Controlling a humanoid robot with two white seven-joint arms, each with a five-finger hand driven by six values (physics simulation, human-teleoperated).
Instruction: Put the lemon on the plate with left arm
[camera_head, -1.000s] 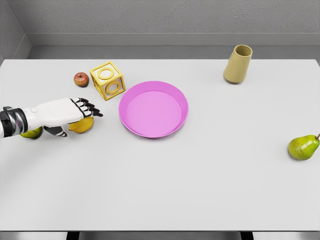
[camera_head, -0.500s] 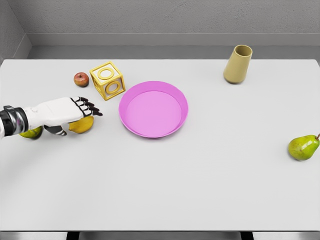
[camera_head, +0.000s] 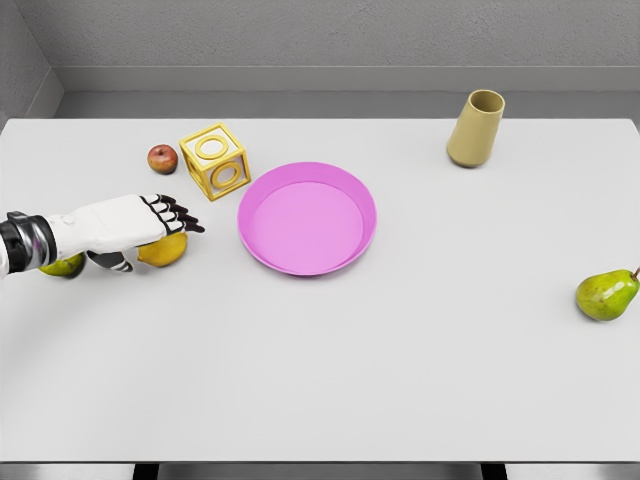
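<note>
- Head view shows the left hand (camera_head: 125, 225) reaching in from the picture's left edge, over the lemon (camera_head: 163, 250); its dark-tipped fingers (camera_head: 180, 215) are stretched forward and slightly apart, not closed on the fruit; the thumb curls below the palm just beside the lemon's left end
- lemon lies on the white table (camera_head: 400, 360), partly hidden under the hand, left of the pink plate (camera_head: 306, 218) and apart from it; the plate holds nothing
- a yellow-green fruit (camera_head: 62, 266) peeks out beneath the forearm, near the table's left edge; its kind is hard to tell
- yellow hollow cube (camera_head: 215, 160) stands behind the hand, just left of the plate; a small red apple (camera_head: 162, 158) sits beside the cube
- tan cup (camera_head: 476, 128) stands upright at the far right; a green pear (camera_head: 606, 294) rests near the right edge, well apart from the rest
</note>
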